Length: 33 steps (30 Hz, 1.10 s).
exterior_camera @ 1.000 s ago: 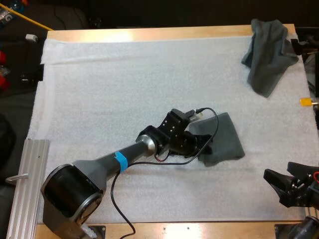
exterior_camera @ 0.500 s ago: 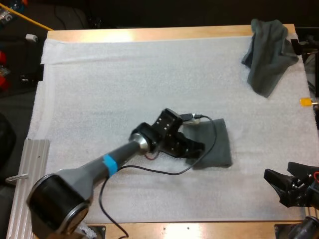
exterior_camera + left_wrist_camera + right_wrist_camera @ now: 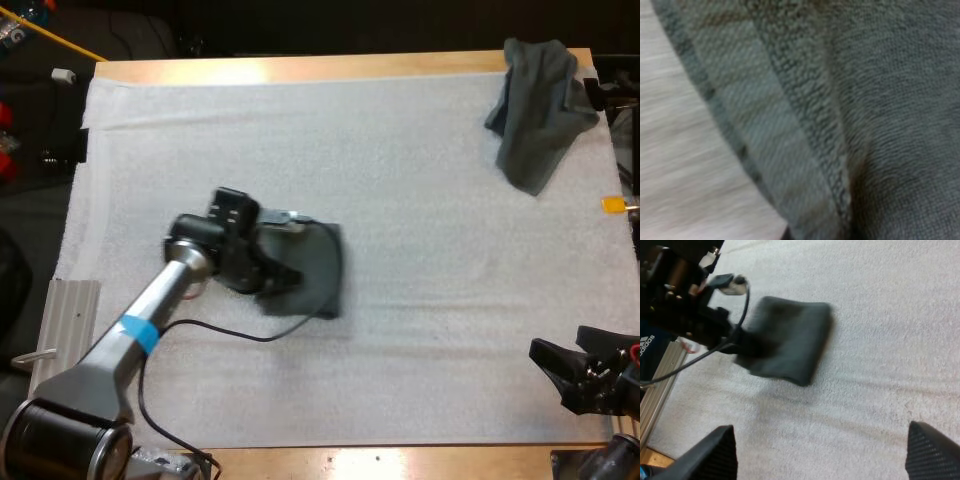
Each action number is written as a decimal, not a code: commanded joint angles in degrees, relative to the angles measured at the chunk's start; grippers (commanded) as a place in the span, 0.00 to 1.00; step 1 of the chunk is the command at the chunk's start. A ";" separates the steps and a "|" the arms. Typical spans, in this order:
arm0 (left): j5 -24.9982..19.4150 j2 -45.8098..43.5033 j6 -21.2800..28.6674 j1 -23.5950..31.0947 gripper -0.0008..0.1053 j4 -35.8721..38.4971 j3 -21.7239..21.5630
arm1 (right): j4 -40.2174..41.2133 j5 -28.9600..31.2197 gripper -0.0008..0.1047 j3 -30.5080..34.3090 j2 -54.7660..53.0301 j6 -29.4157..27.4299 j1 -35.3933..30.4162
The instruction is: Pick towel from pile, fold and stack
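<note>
step: moving folded towel left, I'm judging | left claw (image 3: 283, 283) pinching folded towel (image 3: 322, 262) at its tips | right claw (image 3: 820, 440) idling spread | next: laying towel flat, releasing

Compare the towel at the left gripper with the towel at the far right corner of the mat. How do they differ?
The folded towel is held as a compact rectangle; the crumpled towel is a loose heap. The left gripper grips the folded towel's edge; nothing touches the crumpled towel. Both are dark grey-green.
</note>
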 commanded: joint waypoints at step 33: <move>-17.85 -6.18 14.54 24.34 0.68 7.39 -2.79 | 0.10 -0.09 0.65 -0.15 0.20 0.23 0.08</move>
